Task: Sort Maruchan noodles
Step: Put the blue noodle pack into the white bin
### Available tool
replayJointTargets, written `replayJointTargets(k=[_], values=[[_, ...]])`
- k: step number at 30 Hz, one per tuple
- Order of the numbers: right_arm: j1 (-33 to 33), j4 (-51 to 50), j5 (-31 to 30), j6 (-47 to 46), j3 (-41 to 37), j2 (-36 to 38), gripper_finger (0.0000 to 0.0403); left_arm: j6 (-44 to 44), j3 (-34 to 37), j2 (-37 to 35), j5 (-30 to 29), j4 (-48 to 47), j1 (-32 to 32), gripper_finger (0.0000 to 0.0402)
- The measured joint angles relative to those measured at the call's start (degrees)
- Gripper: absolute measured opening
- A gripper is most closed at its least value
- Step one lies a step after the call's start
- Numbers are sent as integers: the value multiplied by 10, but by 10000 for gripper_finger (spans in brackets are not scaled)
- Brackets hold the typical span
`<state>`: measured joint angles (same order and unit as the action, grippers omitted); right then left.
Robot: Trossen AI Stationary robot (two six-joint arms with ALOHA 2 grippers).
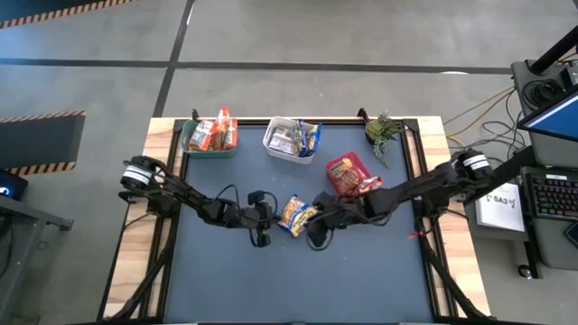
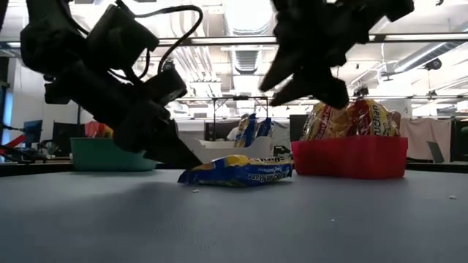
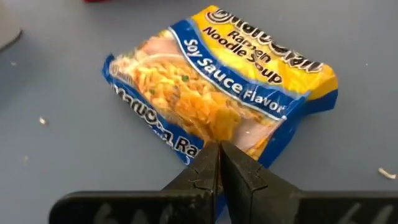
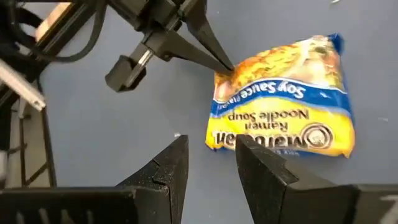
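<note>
— Right, where are my arms sitting?

— Both reach in toward the middle of the table (image 1: 226, 280). I have the left claw (image 1: 263, 236) angled down, its fingers (image 3: 219, 171) pressed together with the tips touching the edge of the soy sauce packet (image 1: 295, 214); whether any wrapper is pinched between them I cannot tell.

— And the right one?

— I see the right claw (image 1: 318, 236) hanging well above the table on the packet's other side, its fingers (image 4: 264, 165) partly apart and holding nothing. The packet lies just beyond them.

— How does the packet lie?

— Flat on the dark surface, blue-and-yellow face up, between the two claws, near the red bin (image 1: 348, 173).

— Other noodles?

— I count packets standing in the red bin, more in the white bin (image 1: 282, 144), and orange ones in the green bin (image 1: 194, 144) along the far edge. A small plant (image 1: 384, 133) sits at the far right corner.
</note>
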<state>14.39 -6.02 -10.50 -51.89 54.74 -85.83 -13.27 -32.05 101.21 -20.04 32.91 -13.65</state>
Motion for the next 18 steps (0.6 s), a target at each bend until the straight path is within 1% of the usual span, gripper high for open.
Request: replayJointTargets(k=[2, 4, 6, 8, 10, 12, 14, 17, 18], values=[[0, -53, -2, -22, 16, -18, 121, -10, 0, 10, -1, 4, -1, 0], [-1, -52, -7, -40, 38, -42, 121, -18, 6, 10, 0, 2, -2, 0], [0, -90, -24, -52, 49, -56, 121, -28, 7, 17, -6, 5, -2, 0], [-1, -93, -29, -59, 68, -72, 122, -31, 11, 15, -3, 1, -3, 0], [-4, -145, -30, -67, 79, -78, 130, -37, 13, 22, -9, 1, -5, 0], [-6, -159, -30, -69, 96, -86, 144, -43, 17, 25, -6, -1, -5, 0], [-9, -197, -32, -69, 103, -85, 165, -49, 19, 29, -9, 0, -7, 0], [-14, -187, -32, -65, 113, -89, 201, -58, 26, 33, -10, 1, -9, 0], [-15, -199, -33, -62, 113, -89, 213, -58, 29, 31, -10, 3, -9, 0]])
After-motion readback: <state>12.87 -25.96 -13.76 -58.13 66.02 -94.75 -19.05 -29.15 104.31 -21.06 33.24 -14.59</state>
